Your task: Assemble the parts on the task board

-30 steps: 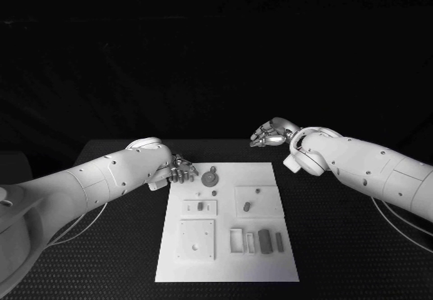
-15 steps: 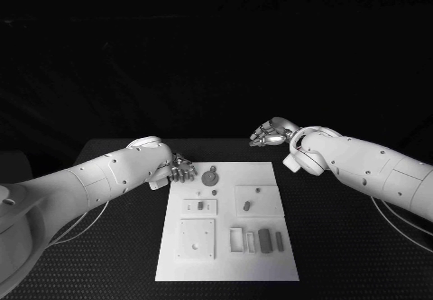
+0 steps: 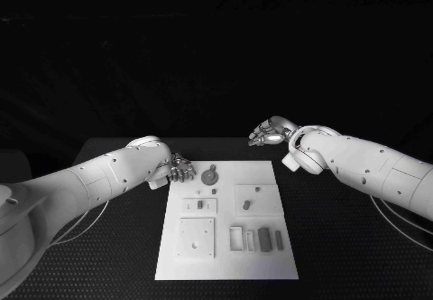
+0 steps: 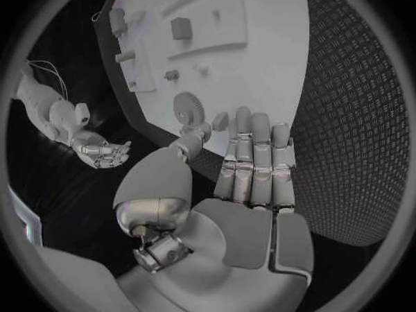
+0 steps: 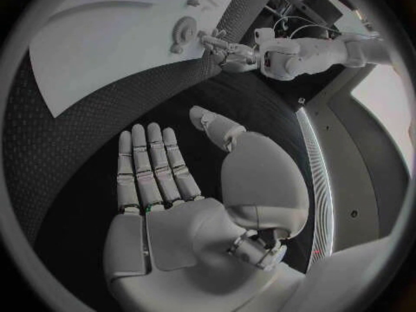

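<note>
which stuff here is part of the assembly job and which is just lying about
For the job:
task board
gear-shaped part
small parts in the board's recesses
left robot hand, open
right robot hand, open

Just there:
black table
cables beside the left arm

Table [image 3: 117, 250] – black, matt, rough woven-looking texture. Task board [image 3: 226, 265] – white, smooth, matt, plastic-looking. Parts [image 3: 264, 239] – grey, dull; toothed wheel [image 3: 210, 177] near board's far edge likewise. Left hand [image 4: 252, 180], right hand [image 5: 165, 180] – silver metal, satin sheen. Arms [image 3: 99, 181] – white glossy plastic shells.
</note>
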Robot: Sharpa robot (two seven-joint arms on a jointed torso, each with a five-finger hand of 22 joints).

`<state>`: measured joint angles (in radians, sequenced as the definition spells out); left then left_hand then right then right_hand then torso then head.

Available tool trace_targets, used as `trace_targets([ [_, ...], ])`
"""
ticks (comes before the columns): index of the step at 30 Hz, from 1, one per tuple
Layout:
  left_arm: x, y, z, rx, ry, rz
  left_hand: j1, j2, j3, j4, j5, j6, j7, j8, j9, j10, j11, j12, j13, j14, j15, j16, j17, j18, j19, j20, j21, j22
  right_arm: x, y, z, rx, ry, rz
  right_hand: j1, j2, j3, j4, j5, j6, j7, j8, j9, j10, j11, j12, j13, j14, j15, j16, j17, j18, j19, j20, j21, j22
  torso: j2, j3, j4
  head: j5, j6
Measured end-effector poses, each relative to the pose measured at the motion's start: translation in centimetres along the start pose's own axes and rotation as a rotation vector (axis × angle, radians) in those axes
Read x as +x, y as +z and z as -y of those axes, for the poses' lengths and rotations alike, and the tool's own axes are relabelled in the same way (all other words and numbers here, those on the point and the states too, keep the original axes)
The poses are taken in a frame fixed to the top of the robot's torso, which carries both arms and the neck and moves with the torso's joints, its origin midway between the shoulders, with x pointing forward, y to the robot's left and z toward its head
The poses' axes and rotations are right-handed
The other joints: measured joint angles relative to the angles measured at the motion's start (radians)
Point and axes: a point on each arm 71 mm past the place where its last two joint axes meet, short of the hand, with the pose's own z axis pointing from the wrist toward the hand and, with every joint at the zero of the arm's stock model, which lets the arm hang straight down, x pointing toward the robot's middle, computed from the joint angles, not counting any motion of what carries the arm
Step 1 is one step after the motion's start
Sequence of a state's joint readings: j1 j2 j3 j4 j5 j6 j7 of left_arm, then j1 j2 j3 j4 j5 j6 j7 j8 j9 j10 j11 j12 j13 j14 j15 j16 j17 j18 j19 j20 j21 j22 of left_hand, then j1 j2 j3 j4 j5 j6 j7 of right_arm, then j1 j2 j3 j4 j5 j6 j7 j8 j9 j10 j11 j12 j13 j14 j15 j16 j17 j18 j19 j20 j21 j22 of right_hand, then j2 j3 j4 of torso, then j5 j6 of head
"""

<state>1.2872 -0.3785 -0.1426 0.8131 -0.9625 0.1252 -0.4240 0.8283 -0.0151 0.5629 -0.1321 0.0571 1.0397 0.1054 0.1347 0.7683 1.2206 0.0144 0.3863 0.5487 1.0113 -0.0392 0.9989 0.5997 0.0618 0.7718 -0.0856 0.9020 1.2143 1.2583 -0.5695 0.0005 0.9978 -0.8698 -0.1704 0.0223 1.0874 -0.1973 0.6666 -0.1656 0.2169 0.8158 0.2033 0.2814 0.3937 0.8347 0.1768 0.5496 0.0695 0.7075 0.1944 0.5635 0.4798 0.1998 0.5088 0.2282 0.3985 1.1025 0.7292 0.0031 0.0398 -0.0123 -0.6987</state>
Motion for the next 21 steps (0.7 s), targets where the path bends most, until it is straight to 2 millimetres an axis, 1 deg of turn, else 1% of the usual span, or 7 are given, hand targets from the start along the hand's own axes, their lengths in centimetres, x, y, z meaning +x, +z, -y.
trace_targets([
  [8, 0.25, 0.21, -0.08, -0.005, -0.001, -0.009, 0.005, 0.005, 0.001, -0.012, 0.0, 0.0, 0.0, 0.004, -0.003, 0.007, 0.0, -0.004, -0.001, 0.0, 0.0, 0.0, 0.003, 0.0, 0.0, 0.0, -0.004, 0.001, 0.01, 0.01, -0.01, 0.0, 0.0, 0.0, 0.0, 0.0, 0.0, 0.0, 0.0, 0.0, 0.0, 0.0, 0.0, 0.0, 0.0, 0.0, 0.0, 0.0, 0.0, 0.0, 0.0, 0.0, 0.0, 0.0, 0.0, 0.0, 0.0, -0.0002, 0.0005, -0.001, -0.003],
  [12, 0.28, 0.28, -0.17, -0.006, -0.005, -0.01, 0.021, 0.011, 0.005, -0.021, 0.0, 0.0, 0.0, 0.004, -0.005, 0.007, 0.0, -0.005, -0.002, 0.0, 0.0, -0.004, 0.004, 0.0, 0.0, 0.0, -0.004, 0.002, 0.04, 0.02, -0.03, -0.001, 0.0, -0.001, 0.0, 0.0, 0.0, 0.0, 0.0, 0.0, 0.0, 0.0, 0.0, 0.0, 0.0, 0.0, 0.0, 0.0, 0.0, 0.0, 0.0, 0.0, 0.0, 0.0, 0.0, 0.0, -0.001, -0.0001, 0.0007, -0.001, -0.003],
  [15, 0.29, 0.29, -0.17, -0.004, -0.007, -0.011, 0.035, 0.023, 0.013, -0.029, 0.001, 0.0, 0.0, 0.004, -0.008, 0.007, 0.0, -0.011, -0.003, 0.0, 0.0, -0.004, 0.005, 0.0, 0.0, 0.0, -0.008, 0.004, 0.03, 0.02, -0.03, -0.001, 0.0, -0.001, 0.0, 0.0, 0.0, 0.0, 0.0, 0.0, 0.0, 0.0, 0.0, 0.0, 0.0, 0.0, 0.0, 0.0, 0.0, 0.0, 0.0, 0.0, 0.0, 0.0, 0.0, 0.0, -0.001, -0.0001, 0.0006, -0.001, -0.003],
  [17, 0.3, 0.29, -0.17, -0.003, -0.008, -0.012, 0.043, 0.031, 0.014, -0.036, 0.007, 0.0, 0.0, 0.008, -0.01, 0.011, 0.003, -0.011, -0.003, 0.0, 0.0, -0.004, 0.006, 0.0, 0.0, 0.0, -0.008, 0.005, 0.03, 0.02, -0.02, 0.0, 0.0, -0.001, 0.0, 0.0, 0.0, 0.0, 0.0, 0.0, 0.0, 0.0, 0.0, 0.0, 0.0, 0.0, 0.0, 0.0, 0.0, 0.0, 0.0, 0.0, 0.0, 0.0, 0.0, 0.001, -0.001, -0.0001, 0.0005, -0.001, -0.003],
  [18, 0.31, 0.29, -0.18, -0.003, -0.008, -0.012, 0.047, 0.035, 0.016, -0.039, 0.009, 0.0, 0.0, 0.008, -0.01, 0.013, 0.001, -0.011, -0.003, 0.0, 0.0, -0.004, 0.007, 0.0, 0.0, 0.0, -0.008, 0.006, 0.03, 0.02, -0.02, 0.0, 0.0, -0.001, 0.0, 0.0, 0.0, 0.0, 0.0, 0.0, 0.0, 0.0, 0.0, 0.0, 0.0, 0.0, 0.0, 0.0, 0.0, 0.0, 0.0, 0.0, 0.0, 0.0, 0.0, 0.001, -0.001, -0.0001, 0.0005, -0.001, -0.003],
  [19, 0.3, 0.29, -0.18, -0.002, -0.008, -0.012, 0.051, 0.039, 0.019, -0.041, 0.013, 0.0, 0.0, 0.008, -0.01, 0.014, 0.0, -0.011, -0.003, 0.003, 0.003, -0.004, 0.008, 0.0, 0.0, 0.0, -0.011, 0.007, 0.02, 0.02, -0.02, 0.0, 0.0, -0.001, 0.0, 0.0, 0.0, 0.0, 0.0, 0.0, 0.0, 0.0, 0.0, 0.0, 0.0, 0.0, 0.0, 0.0, 0.0, 0.0, 0.0, 0.0, 0.0, 0.0, 0.0, 0.001, -0.001, -0.0001, 0.0005, -0.001, -0.003],
  [21, 0.29, 0.29, -0.2, -0.002, -0.009, -0.011, 0.062, 0.05, 0.022, -0.05, 0.035, 0.003, 0.001, 0.014, -0.012, 0.016, 0.001, -0.011, -0.003, 0.004, 0.004, -0.004, 0.01, 0.0, 0.002, 0.002, -0.012, 0.009, 0.02, 0.01, -0.02, 0.0, 0.0, -0.001, 0.0, 0.0, 0.0, 0.0, 0.0, 0.0, 0.0, 0.001, 0.0, 0.0, 0.0, 0.0, 0.0, 0.0, 0.0, 0.0, 0.0, 0.0, 0.0, 0.0, 0.0, 0.001, -0.001, -0.0001, 0.0005, -0.001, -0.004],
])
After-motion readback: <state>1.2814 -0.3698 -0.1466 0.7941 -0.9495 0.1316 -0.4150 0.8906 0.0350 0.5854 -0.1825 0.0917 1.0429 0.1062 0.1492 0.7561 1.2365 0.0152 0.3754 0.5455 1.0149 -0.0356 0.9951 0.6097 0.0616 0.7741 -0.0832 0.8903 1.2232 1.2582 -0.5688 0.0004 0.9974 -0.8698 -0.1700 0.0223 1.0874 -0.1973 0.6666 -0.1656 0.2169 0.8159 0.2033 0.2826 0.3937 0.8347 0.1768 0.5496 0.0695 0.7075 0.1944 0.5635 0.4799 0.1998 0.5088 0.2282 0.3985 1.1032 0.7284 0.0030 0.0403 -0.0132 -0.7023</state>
